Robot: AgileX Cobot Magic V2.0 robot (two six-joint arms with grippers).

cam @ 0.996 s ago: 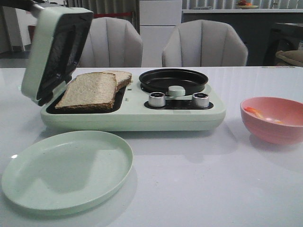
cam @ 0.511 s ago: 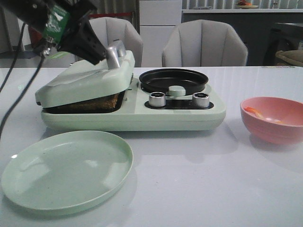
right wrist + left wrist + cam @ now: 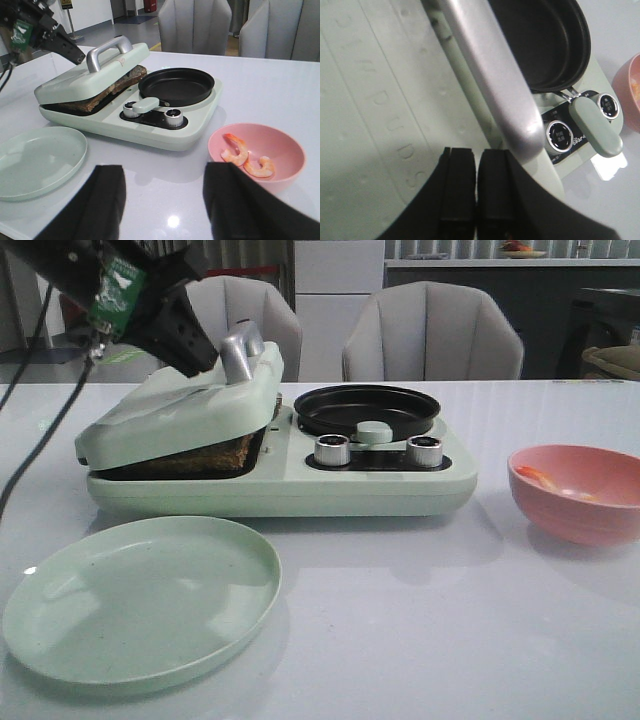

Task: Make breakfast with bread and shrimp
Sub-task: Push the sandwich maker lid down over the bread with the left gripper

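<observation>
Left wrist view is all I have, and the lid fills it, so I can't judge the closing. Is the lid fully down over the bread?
Observer: No. In the front view the lid sits tilted, resting on the bread, whose crust shows in the gap.
Operator: I only see the edge of a pink bowl. Is there anything in it?
Observer: Yes, two shrimp lie in the pink bowl.
Operator: And the right arm?
Observer: The right gripper is open and empty, hovering over the table on the near side of the bowl.
</observation>
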